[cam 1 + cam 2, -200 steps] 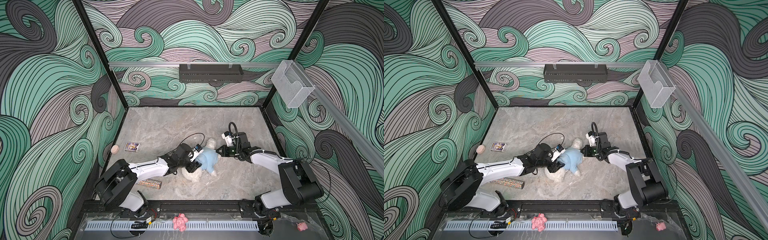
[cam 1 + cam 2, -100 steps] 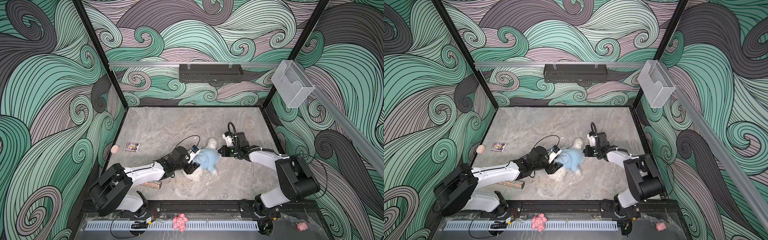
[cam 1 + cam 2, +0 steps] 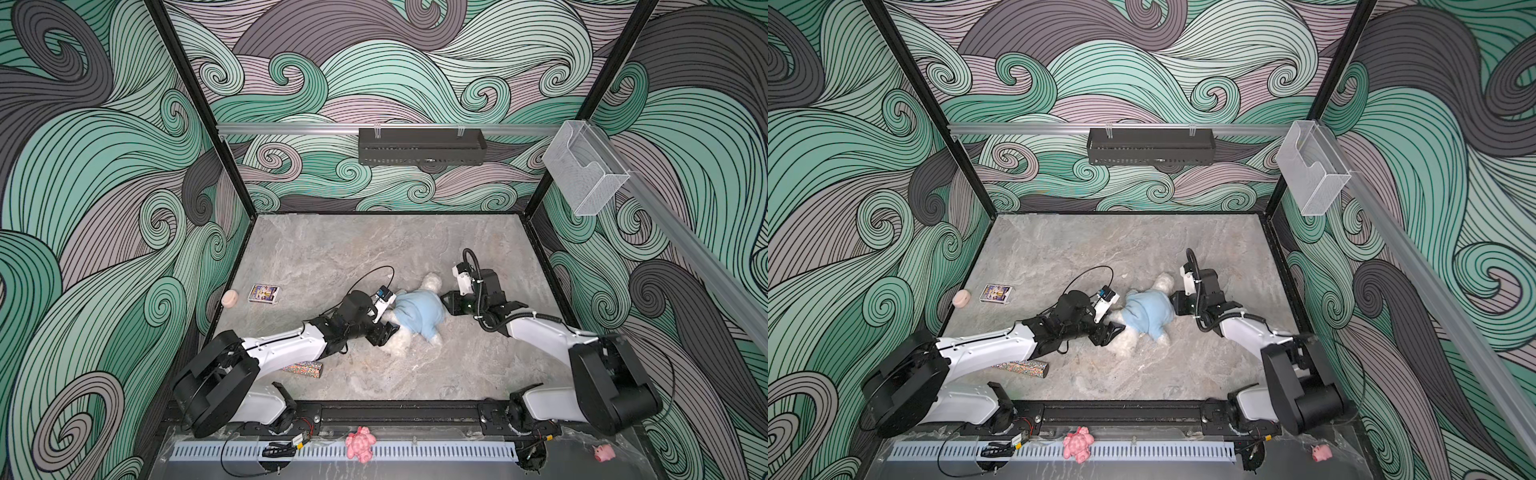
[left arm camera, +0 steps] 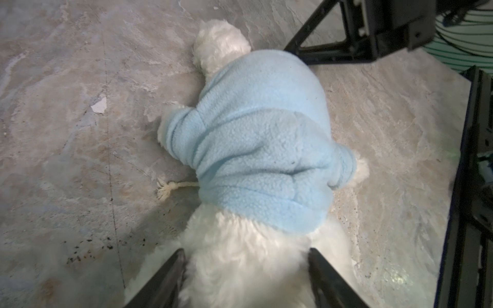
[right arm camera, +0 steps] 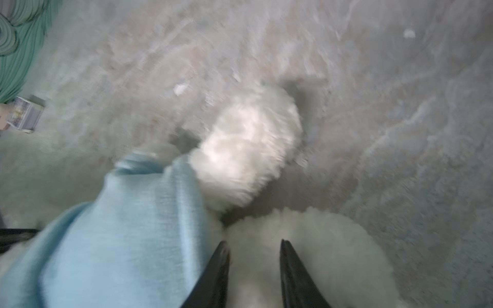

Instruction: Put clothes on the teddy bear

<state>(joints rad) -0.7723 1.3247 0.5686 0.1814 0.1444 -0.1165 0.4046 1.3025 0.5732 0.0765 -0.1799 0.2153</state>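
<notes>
**While the L claw (image 4: pixel 246 253) and R claw (image 5: pixel 253 244) flank it, 1 teddy bear (image 3: pixel 397 348) lies clothed btwn them**

Though the L claw has its 2 black fingers (image 4: pixel 170 277) spread wide, fluffy white fur fills the gap and touches both. I can't tell if it's pinching or only straddling. The R claw sits at the opposite end w/ its 2 fingers parted and a clear gap. Nothing is clamped, and the tips are over white fur right beside the garment's edge. That wrist view is blurry.

The 1 bear lies flat on the marble-look table (image 3: pixel 353 249), approx. mid-table and a bit toward the front. It wears 1 pale blue fleece top (image 3: pixel 417 313) over its torso. 2 sleeves show in the L wrist view, w/ a bit of white paw at each cuff. 1 frayed white cord (image 4: pixel 170 186) trails from the top's edge onto the table. Bare fur sticks out at both ends: a big lump by the L claw and a smaller stub toward the back, near the R claw.

Further out on the table's L side, well apart from the bear:
- 1 small printed card box (image 3: pixel 264 294)
- 1 peach ball (image 3: pixel 229 298) near it, by the wall
- 1 speckled tube (image 3: pixel 305 369), partly under the L arm (image 3: pixel 286 349)

On the front ledge are 1 pink lumpy toy (image 3: pixel 360 443) and 1 tiny pink pig (image 3: pixel 603 451) at the far R. The back rail carries 1 black tray (image 3: pixel 422 146), and the R wall has 1 white wire-mesh bin (image 3: pixel 586 174).
</notes>
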